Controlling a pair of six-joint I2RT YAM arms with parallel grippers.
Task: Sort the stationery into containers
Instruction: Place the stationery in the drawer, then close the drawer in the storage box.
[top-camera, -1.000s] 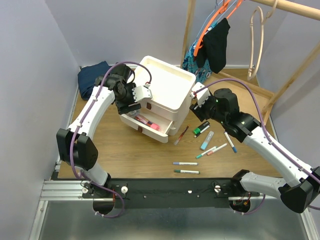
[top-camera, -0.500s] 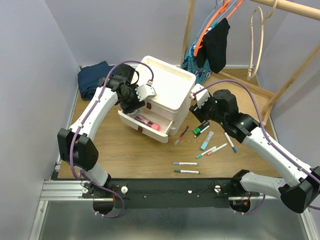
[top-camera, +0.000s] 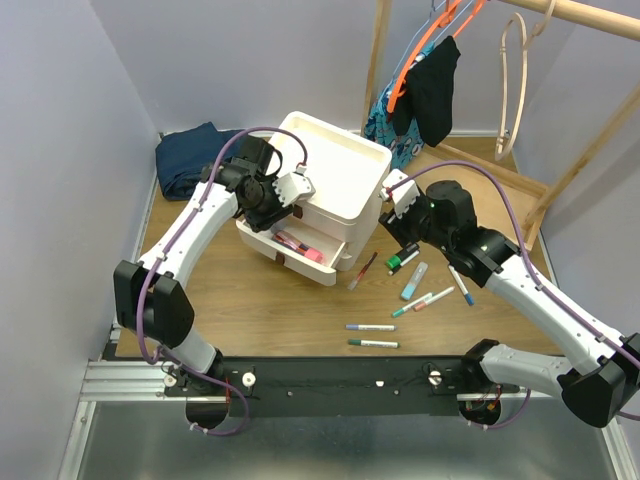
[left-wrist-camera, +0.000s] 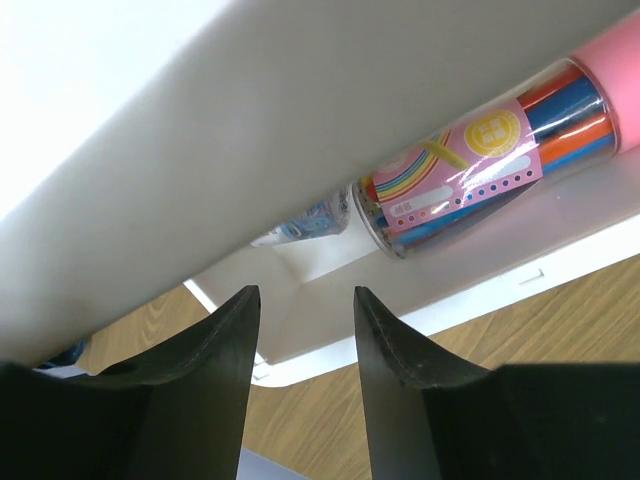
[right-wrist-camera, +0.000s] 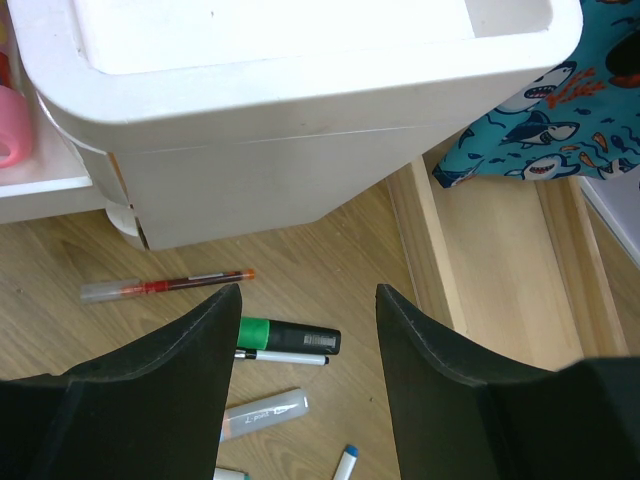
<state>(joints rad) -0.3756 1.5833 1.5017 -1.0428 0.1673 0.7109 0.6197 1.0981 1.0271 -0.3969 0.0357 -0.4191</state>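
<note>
While drawers (top-camera: 318, 205) stay put, left end effector (top-camera: 287, 189) nearer, both spread.

Three views: one overhead, two wrist-mounted

From above and behind the arm bases we look down on the whole desk (top-camera: 260, 310), far enough back to take in both arms and the white drawer stack (top-camera: 325, 190). Our left wrist view sits very close under the stack's overhang, looking past its own end effector (left-wrist-camera: 305, 305) into the open drawer (left-wrist-camera: 420, 290), where a pink-labelled tube of pens (left-wrist-camera: 490, 155) lies at the upper right of the frame. Our right wrist view looks down from a little farther off onto the stack's corner (right-wrist-camera: 300, 110), the red pen (right-wrist-camera: 165, 287) and the black-green marker (right-wrist-camera: 290, 337). All three views share the drawer stack.
</note>
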